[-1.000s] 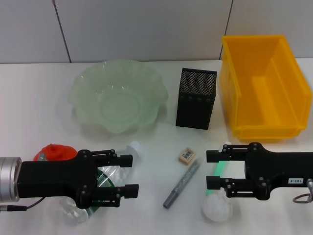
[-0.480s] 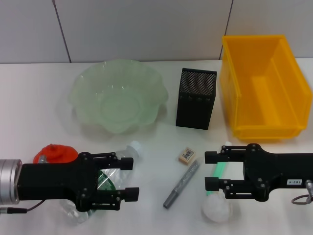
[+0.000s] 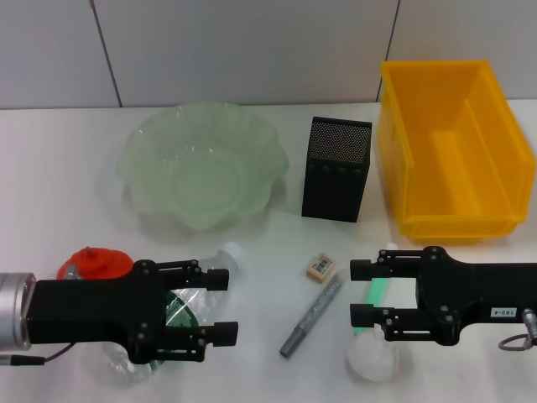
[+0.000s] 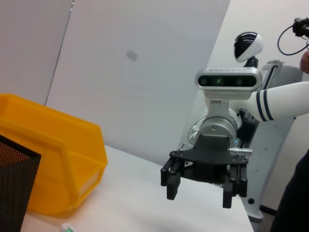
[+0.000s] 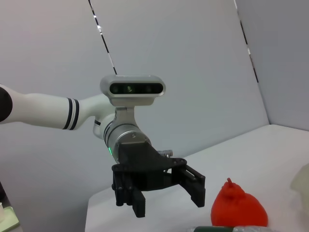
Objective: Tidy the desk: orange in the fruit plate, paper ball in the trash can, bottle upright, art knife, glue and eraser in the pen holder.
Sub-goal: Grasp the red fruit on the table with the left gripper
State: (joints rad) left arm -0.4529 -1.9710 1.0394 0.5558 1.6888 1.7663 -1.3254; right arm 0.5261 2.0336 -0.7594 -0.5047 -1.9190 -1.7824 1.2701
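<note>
Left pincer (image 3: pixel 222 304) hovers at the near left, fingers spread apart and above the bottle (image 3: pixel 189 306). Bottle lies on its side on the white surface (image 3: pixel 50 185), long axis diagonal, white cap toward the far right, base toward the robot; clear crinkled plastic, green label showing between the fingers. No clamp visible.

Right pincer (image 3: pixel 362 291) at the near right, fingers also apart, one above the other in the head view, over the glue (image 3: pixel 376 295). Glue is a slim mint-green tube, long axis running near-to-far, white tip at the far end. Paper ball (image 3: pixel 373 359), white and wadded, lies at the glue's near end, under the pincer.

Orange (image 3: pixel 94 262), red-orange and rounded, sits just beside the left arm. Eraser (image 3: pixel 320 267), small beige block with printed top, lies between the pincers; grey metallic stick (image 3: pixel 311 316) just nearer than it, axis diagonal.

Far row: fruit plate (image 3: pixel 155 138), translucent pale green with scalloped rim; pen holder (image 3: pixel 336 169), black square mesh, upright; trash can (image 3: pixel 396 151), yellow rectangular plastic.

Left wrist view shows the right pincer head-on plus the bin wall (image 4: pixel 72 145); right wrist view shows the left pincer head-on and the nub on the orange. Head view shows neither pincer from the front.
</note>
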